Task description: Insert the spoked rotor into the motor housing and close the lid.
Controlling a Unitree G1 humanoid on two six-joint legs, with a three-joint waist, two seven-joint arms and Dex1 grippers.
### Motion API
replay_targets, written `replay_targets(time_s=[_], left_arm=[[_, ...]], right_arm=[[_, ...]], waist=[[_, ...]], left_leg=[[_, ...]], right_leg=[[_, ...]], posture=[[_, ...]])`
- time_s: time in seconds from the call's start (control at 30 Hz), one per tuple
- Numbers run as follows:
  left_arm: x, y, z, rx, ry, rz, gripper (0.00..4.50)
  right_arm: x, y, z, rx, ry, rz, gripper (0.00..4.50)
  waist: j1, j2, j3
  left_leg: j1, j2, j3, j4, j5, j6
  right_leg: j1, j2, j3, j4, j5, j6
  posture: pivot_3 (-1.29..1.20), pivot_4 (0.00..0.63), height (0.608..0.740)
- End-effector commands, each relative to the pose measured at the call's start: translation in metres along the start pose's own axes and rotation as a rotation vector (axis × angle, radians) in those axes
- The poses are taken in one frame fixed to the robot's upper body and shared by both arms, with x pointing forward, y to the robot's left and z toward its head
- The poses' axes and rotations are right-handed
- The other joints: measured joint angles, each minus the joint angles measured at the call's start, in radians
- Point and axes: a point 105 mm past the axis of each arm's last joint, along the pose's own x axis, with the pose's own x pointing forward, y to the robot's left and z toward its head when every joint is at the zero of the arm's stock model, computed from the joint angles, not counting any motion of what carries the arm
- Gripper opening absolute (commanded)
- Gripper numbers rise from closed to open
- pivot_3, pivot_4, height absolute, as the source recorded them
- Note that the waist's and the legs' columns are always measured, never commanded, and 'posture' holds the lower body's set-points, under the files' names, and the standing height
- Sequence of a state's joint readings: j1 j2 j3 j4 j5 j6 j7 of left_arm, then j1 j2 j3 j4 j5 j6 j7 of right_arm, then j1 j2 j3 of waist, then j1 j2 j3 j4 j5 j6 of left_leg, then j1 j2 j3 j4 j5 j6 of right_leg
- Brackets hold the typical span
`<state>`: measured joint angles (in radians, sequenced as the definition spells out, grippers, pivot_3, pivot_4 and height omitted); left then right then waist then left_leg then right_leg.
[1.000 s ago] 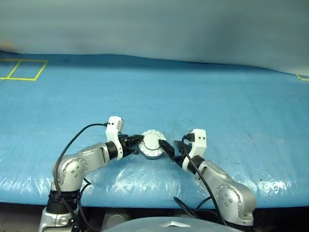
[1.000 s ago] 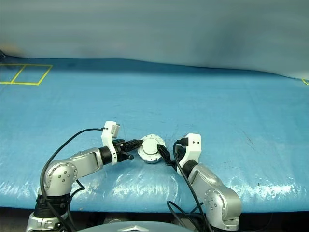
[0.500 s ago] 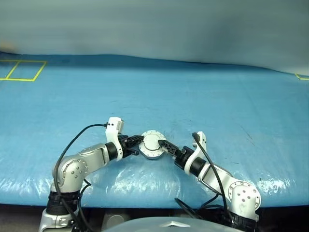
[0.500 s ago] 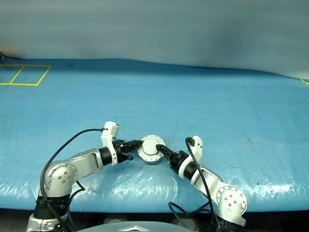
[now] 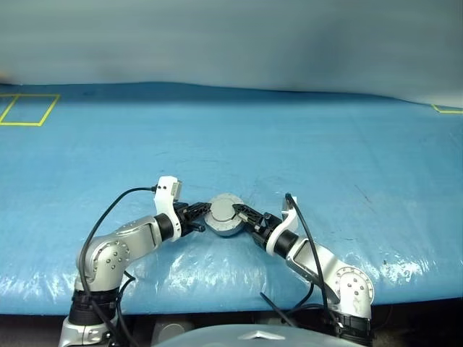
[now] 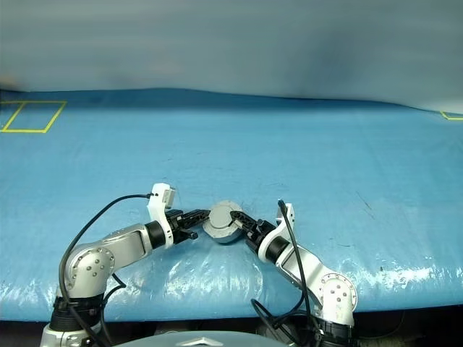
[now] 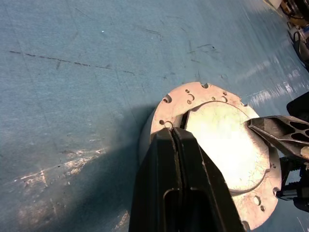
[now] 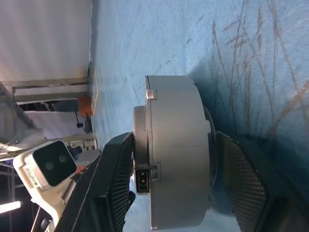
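Observation:
The motor housing (image 5: pixel 226 217), a round silver-grey puck, lies near the front of the blue table. The lid (image 7: pixel 224 140) is down on it, plain grey face up. The spoked rotor is hidden. My left gripper (image 5: pixel 201 218) is shut, and its tips rest on the housing's flange (image 7: pixel 193 96) by the hinge slot. From the other side, my right gripper (image 5: pixel 242 215) is turned on edge and clamps the housing (image 8: pixel 176 150) across its thickness. One finger (image 8: pixel 118 169) sits on the lid's raised centre, the other finger (image 8: pixel 241 183) against the base.
The blue sheet covers the whole table, and its front edge (image 5: pixel 231 289) runs just below my arms. A yellow tape square (image 5: pixel 25 108) marks the far left corner. A short yellow mark (image 5: pixel 447 108) lies at the far right.
My right wrist has rolled, and its fingers have gone from wide open beside the housing to closing across lid and base. The left gripper has kept still. The camera has shifted slightly.

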<state>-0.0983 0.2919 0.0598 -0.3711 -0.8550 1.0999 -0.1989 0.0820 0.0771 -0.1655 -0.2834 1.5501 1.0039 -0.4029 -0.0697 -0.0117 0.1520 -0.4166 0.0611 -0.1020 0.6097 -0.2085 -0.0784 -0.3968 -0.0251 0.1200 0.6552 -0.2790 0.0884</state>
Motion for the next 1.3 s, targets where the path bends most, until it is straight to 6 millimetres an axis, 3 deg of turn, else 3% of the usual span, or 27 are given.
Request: replay_targets(time_s=[0.03, 0.53, 0.77, 0.83, 1.0, 1.13, 1.3], left_arm=[[0.007, -0.010, -0.015, -0.014, 0.063, -0.045, 0.00], [0.010, -0.002, -0.005, 0.008, 0.048, -0.040, 0.00], [0.010, 0.000, -0.004, 0.013, 0.044, -0.042, 0.00], [0.009, 0.001, -0.005, 0.013, 0.042, -0.040, 0.00], [0.011, 0.001, -0.001, 0.006, 0.027, -0.034, 0.00], [0.010, 0.000, 0.000, 0.008, 0.020, -0.031, 0.00], [0.007, 0.000, -0.001, 0.008, 0.016, -0.018, 0.00]], right_arm=[[0.006, 0.024, -0.022, 0.038, 0.080, 0.115, 2.40], [-0.004, 0.018, -0.047, 0.031, 0.182, 0.101, 2.39], [-0.008, 0.035, -0.050, -0.025, 0.223, 0.212, 2.38], [-0.006, 0.030, -0.049, -0.039, 0.223, 0.178, 2.38], [0.005, -0.007, -0.027, 0.020, 0.098, -0.072, 2.38], [0.007, -0.006, -0.017, 0.050, 0.027, -0.093, 2.38], [0.006, 0.008, -0.027, 0.042, 0.113, 0.017, 2.38]], waist=[[0.000, 0.000, 0.000], [0.000, 0.001, 0.001], [0.002, 0.001, 0.003], [0.003, 0.001, 0.004], [0.001, 0.001, 0.004], [0.000, 0.001, 0.004], [0.000, 0.001, 0.004]], left_leg=[[0.000, 0.000, 0.000, 0.000, 0.000, 0.000], [0.000, 0.000, 0.000, -0.002, 0.000, 0.000], [-0.002, 0.000, 0.000, -0.002, 0.000, 0.000], [-0.003, 0.000, 0.000, -0.002, 0.000, 0.000], [-0.002, 0.000, 0.000, -0.002, 0.000, 0.000], [0.002, 0.000, 0.000, 0.001, 0.001, 0.001], [0.003, 0.000, 0.000, 0.003, 0.001, 0.001]], right_leg=[[0.000, 0.000, 0.000, 0.000, 0.000, 0.000], [0.000, 0.000, 0.000, 0.003, -0.002, -0.003], [-0.001, 0.000, 0.000, 0.003, -0.002, -0.003], [-0.001, 0.000, 0.000, 0.003, -0.002, -0.002], [-0.001, 0.001, 0.000, 0.004, -0.002, -0.002], [-0.001, 0.001, 0.000, 0.005, -0.002, -0.001], [0.000, 0.000, 0.000, 0.004, -0.002, -0.001]], posture=[[0.00, 0.150, 0.740], [0.00, 0.150, 0.740], [0.00, 0.150, 0.740], [0.00, 0.150, 0.740], [0.00, 0.150, 0.740], [0.00, 0.150, 0.740], [0.00, 0.150, 0.740]])
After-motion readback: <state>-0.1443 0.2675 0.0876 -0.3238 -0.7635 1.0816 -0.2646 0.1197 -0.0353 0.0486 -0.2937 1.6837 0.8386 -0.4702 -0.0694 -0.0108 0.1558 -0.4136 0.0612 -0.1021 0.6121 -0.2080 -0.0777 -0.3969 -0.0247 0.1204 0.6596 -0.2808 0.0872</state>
